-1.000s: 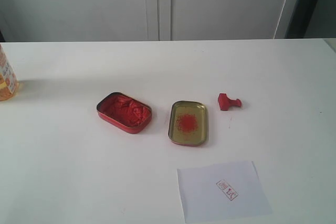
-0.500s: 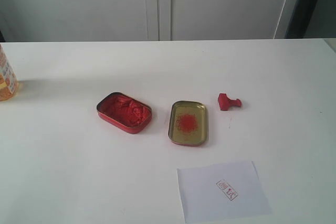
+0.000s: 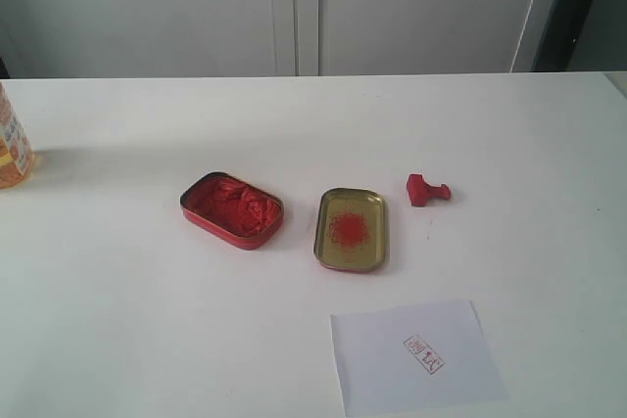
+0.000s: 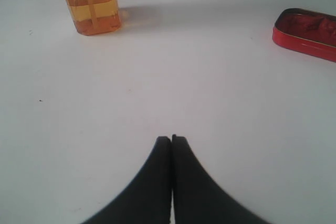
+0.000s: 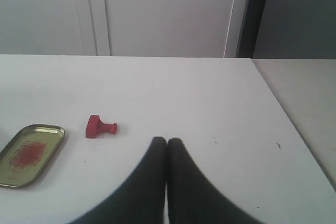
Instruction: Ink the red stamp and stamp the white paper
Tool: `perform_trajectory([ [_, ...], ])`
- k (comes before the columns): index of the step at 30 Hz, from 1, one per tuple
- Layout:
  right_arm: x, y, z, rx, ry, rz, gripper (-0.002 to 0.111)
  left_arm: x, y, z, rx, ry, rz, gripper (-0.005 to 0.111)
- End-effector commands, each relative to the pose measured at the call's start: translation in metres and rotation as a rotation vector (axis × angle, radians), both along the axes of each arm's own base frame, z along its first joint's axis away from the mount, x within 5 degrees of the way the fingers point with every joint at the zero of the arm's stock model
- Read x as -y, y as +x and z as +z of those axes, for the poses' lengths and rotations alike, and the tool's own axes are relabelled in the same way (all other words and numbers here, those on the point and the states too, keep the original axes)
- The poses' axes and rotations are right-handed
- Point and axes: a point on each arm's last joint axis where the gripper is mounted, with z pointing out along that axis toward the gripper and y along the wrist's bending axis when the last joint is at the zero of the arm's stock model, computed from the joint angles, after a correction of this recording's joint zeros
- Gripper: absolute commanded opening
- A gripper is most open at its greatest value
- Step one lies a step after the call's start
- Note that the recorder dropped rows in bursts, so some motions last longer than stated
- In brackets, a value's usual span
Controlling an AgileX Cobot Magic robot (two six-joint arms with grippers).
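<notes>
The red stamp [image 3: 427,189] lies on its side on the white table, right of the gold-lined tin lid [image 3: 352,229]; the right wrist view also shows the stamp [image 5: 99,127] and the lid [image 5: 29,153]. The white paper [image 3: 416,355] lies flat near the front edge with a small red imprint. The red tin of paste [image 3: 232,209] sits left of the lid and shows in the left wrist view as the tin [image 4: 307,32]. My left gripper [image 4: 171,139] is shut and empty, over bare table. My right gripper [image 5: 167,141] is shut and empty, away from the stamp. Neither arm appears in the exterior view.
An orange translucent bottle [image 3: 12,144] stands at the table's far left edge, seen as the bottle [image 4: 93,1] in the left wrist view. White cabinet doors [image 3: 294,7] run behind the table. The table's right edge [image 5: 286,114] shows in the right wrist view.
</notes>
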Motion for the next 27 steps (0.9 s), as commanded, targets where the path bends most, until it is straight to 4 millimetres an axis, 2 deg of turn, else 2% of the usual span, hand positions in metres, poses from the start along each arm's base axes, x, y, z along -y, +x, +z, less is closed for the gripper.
perform_trajectory([
  [1, 0.001, -0.006, -0.012, 0.031, -0.010, -0.010, 0.000, 0.000, 0.000, -0.001, 0.003, -0.002, 0.002, 0.000],
  [9, 0.001, -0.002, -0.043, -0.022, -0.012, -0.009, 0.000, 0.000, 0.000, -0.001, 0.003, -0.002, 0.002, 0.000],
  [12, 0.000, 0.002, -0.049, 0.024, -0.012, -0.005, 0.000, 0.000, 0.000, -0.001, 0.003, -0.002, 0.002, 0.000],
  [18, 0.000, 0.006, -0.076, -0.050, -0.013, -0.004, 0.000, 0.000, 0.000, -0.001, 0.003, -0.002, 0.002, 0.000],
  [24, 0.000, 0.008, -0.090, -0.070, -0.014, -0.003, 0.000, 0.000, 0.000, -0.001, 0.003, -0.002, 0.002, 0.000],
  [27, 0.000, 0.009, -0.090, -0.062, -0.014, -0.002, 0.000, 0.000, 0.000, -0.001, 0.003, -0.002, 0.002, 0.000],
])
